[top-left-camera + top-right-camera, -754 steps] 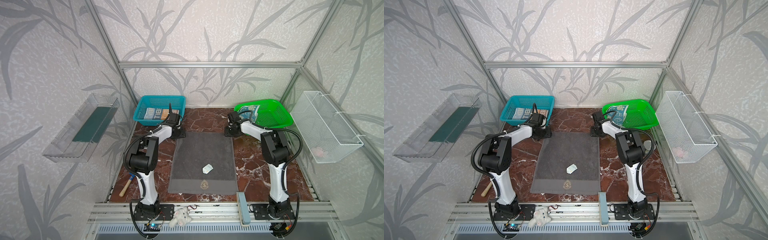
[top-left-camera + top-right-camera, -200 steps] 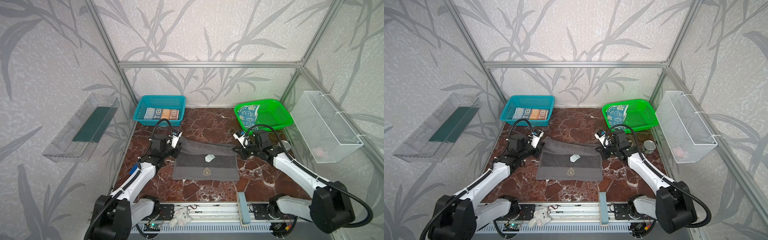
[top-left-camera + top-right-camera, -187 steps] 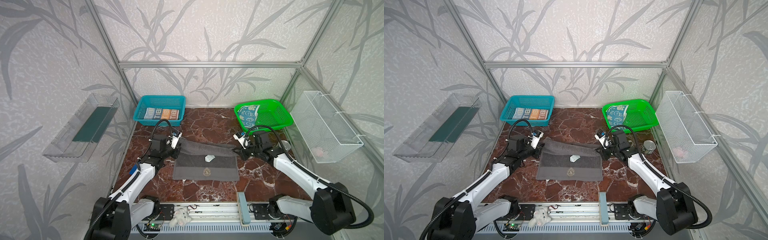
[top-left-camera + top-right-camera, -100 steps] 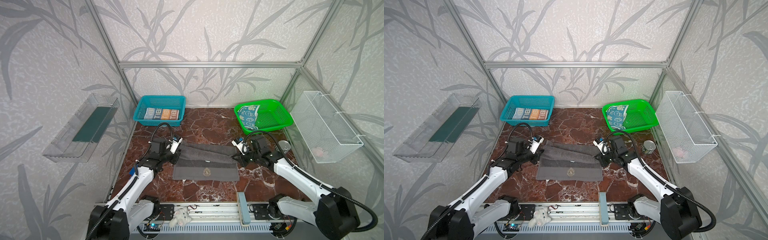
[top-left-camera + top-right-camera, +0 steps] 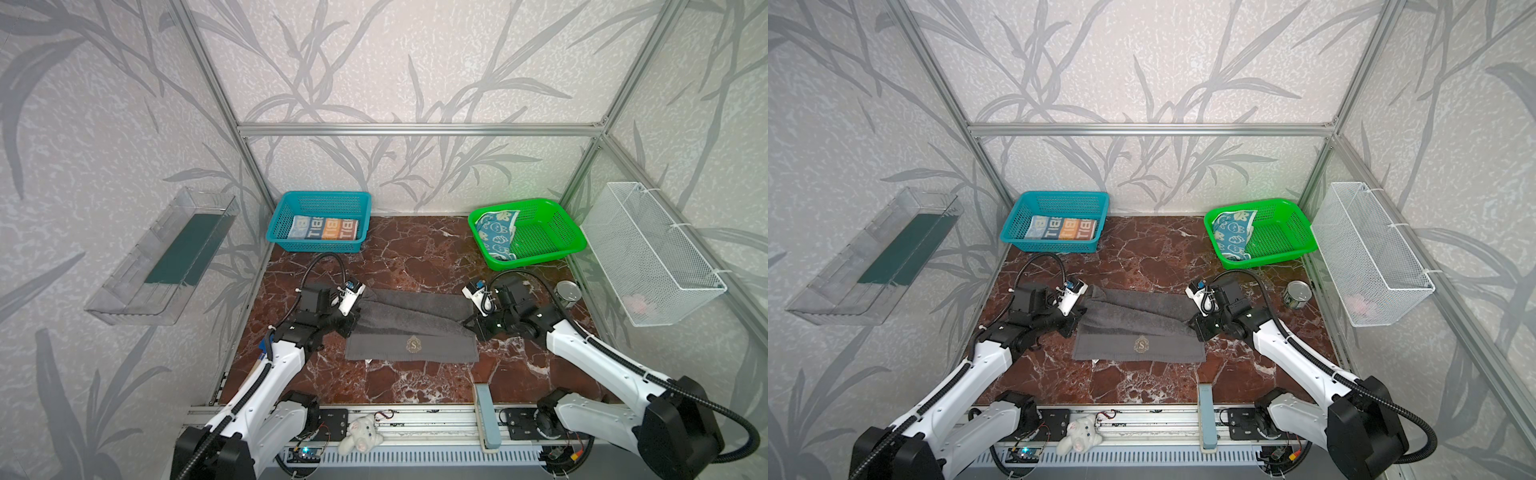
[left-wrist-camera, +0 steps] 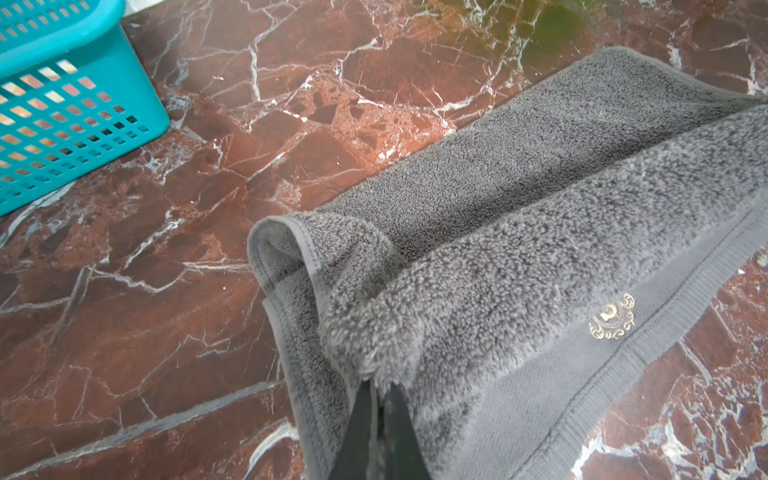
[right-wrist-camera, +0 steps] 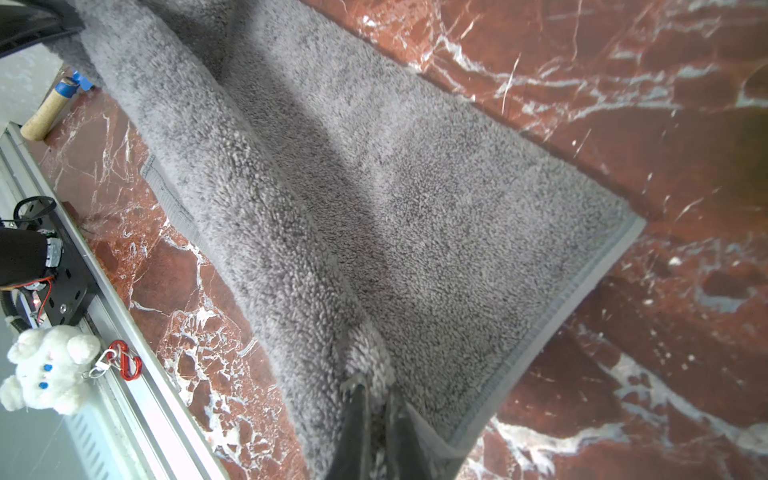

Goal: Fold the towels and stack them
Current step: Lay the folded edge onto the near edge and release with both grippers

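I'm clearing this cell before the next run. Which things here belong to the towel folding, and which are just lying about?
Part of the job: grey towel, pinched by the left gripper and right gripper; lettered towel in the blue basket; bunny towel in the green basket.
Just lying about: white plush toy, tin can, wire basket, clear wall tray.

Read big letters "TIB" on lettered towel (image 5: 323, 229), repeated across blue, white and orange panels, inside teal basket (image 5: 326, 193); same letters legible in both top views. Read single "S" within gold crest (image 5: 413, 344) near front hem of dark grey towel (image 5: 415, 316). Could not make out crest letter in left wrist view.
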Robot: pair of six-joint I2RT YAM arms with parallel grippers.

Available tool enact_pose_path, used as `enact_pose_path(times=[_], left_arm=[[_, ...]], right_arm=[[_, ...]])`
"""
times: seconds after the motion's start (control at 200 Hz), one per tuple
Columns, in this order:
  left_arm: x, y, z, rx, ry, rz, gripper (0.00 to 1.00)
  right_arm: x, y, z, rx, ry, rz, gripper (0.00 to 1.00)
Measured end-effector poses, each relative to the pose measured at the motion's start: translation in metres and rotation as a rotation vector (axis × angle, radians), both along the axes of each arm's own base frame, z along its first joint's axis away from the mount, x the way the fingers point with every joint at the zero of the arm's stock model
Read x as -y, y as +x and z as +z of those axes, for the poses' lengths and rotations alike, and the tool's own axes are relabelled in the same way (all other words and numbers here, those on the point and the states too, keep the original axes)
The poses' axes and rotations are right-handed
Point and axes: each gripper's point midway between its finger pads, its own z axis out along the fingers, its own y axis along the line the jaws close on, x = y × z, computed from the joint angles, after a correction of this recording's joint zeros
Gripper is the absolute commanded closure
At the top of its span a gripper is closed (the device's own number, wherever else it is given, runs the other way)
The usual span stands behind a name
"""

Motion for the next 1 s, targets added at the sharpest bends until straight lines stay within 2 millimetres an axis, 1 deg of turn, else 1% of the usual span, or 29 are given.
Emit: enact_pose_path(times=[0.07, 0.13, 0.24, 0.35, 0.475, 0.515, 0.54, 0.56, 0.61, 0.625, 0.635, 0.675, 0.715, 0.805, 0.895, 1.0], left_arm=[[-0.001, -0.003, -0.002, -0.010, 0.006, -0.004, 1.00], [-0.001, -0.006, -0.005, -0.020, 0.010, -0.007, 0.98], [-0.001, -0.011, -0.010, -0.035, 0.017, -0.017, 0.96], [-0.002, -0.018, -0.017, -0.054, 0.027, -0.028, 0.96], [-0.002, -0.023, -0.019, -0.062, 0.035, -0.034, 0.96], [-0.003, -0.024, -0.019, -0.064, 0.038, -0.034, 0.92], [-0.003, -0.024, -0.020, -0.067, 0.040, -0.035, 0.88], [-0.003, -0.025, -0.020, -0.068, 0.044, -0.037, 0.81], [-0.004, -0.027, -0.022, -0.080, 0.050, -0.037, 0.59], [-0.004, -0.027, -0.023, -0.082, 0.050, -0.037, 0.54], [-0.005, -0.028, -0.023, -0.083, 0.054, -0.037, 0.53], [-0.005, -0.029, -0.024, -0.089, 0.057, -0.037, 0.51], [-0.006, -0.030, -0.026, -0.098, 0.059, -0.033, 0.51], [-0.007, -0.031, -0.027, -0.101, 0.065, -0.033, 0.50], [-0.009, -0.032, -0.028, -0.107, 0.076, -0.029, 0.48], [-0.014, -0.032, -0.029, -0.104, 0.104, -0.012, 0.46]], right_arm=[[0.000, -0.002, -0.003, -0.026, -0.003, -0.023, 1.00], [0.001, -0.003, -0.006, -0.046, -0.010, -0.041, 1.00], [0.003, -0.005, -0.012, -0.082, -0.023, -0.070, 0.98], [0.004, -0.007, -0.017, -0.113, -0.032, -0.093, 0.97], [0.003, -0.010, -0.019, -0.124, -0.036, -0.096, 0.95], [0.003, -0.011, -0.020, -0.127, -0.038, -0.093, 0.93], [0.003, -0.011, -0.020, -0.129, -0.039, -0.092, 0.91], [0.003, -0.012, -0.021, -0.131, -0.040, -0.092, 0.89], [0.003, -0.014, -0.022, -0.140, -0.046, -0.089, 0.83], [0.003, -0.015, -0.023, -0.145, -0.049, -0.090, 0.83], [0.003, -0.015, -0.024, -0.148, -0.051, -0.088, 0.83], [0.004, -0.018, -0.026, -0.161, -0.060, -0.086, 0.82], [0.005, -0.021, -0.028, -0.174, -0.069, -0.087, 0.79], [0.009, -0.026, -0.032, -0.199, -0.090, -0.094, 0.63], [0.013, -0.029, -0.035, -0.213, -0.110, -0.101, 0.50], [0.014, -0.030, -0.030, -0.196, -0.104, -0.102, 0.41]])
